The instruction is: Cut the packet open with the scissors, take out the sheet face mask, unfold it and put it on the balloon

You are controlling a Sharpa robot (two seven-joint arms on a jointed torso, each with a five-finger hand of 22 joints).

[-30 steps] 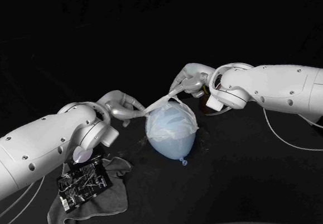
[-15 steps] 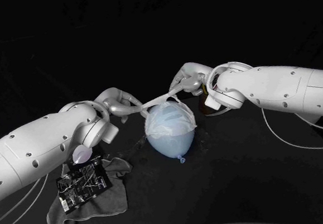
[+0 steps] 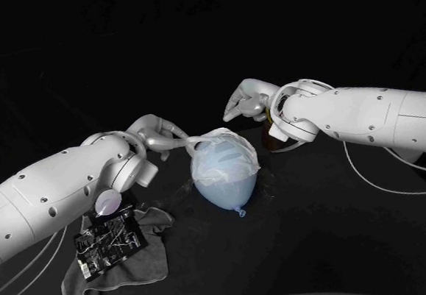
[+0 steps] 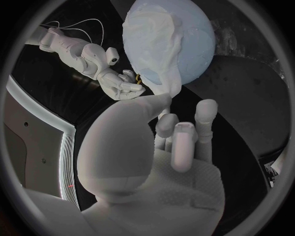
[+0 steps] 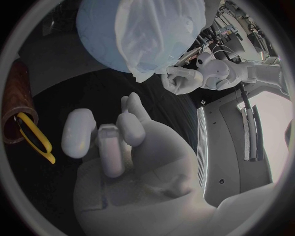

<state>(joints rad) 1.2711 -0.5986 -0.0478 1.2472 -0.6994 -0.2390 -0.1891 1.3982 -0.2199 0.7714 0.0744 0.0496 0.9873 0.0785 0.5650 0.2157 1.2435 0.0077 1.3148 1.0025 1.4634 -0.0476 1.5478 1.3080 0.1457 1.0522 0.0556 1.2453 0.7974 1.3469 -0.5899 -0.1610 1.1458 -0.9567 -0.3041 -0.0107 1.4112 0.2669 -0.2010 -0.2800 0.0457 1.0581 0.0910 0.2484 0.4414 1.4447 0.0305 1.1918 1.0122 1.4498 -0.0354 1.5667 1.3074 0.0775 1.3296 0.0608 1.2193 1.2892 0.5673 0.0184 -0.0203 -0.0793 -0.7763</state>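
Note:
A pale blue balloon [image 3: 225,183] lies on the black table, and the white sheet mask [image 3: 225,153] is draped over its far end. My left hand [image 3: 163,136] is at the balloon's far left and pinches a corner of the mask [image 4: 164,91] between thumb and fingers. My right hand [image 3: 247,101] hovers just beyond the balloon with its fingers [image 5: 110,142] closed together and nothing in them. The yellow-handled scissors [image 5: 36,135] stand in a brown holder [image 3: 272,137] beside the right wrist. The cut black packet [image 3: 109,240] lies on a grey cloth [image 3: 123,268].
A small pale round piece [image 3: 107,202] lies by the packet's far end, under my left forearm. The cloth and packet take up the front left of the table.
My right hand has let go of the mask strip and lifted away. The strip that stretched between both hands now lies on the balloon. My left hand keeps its corner.

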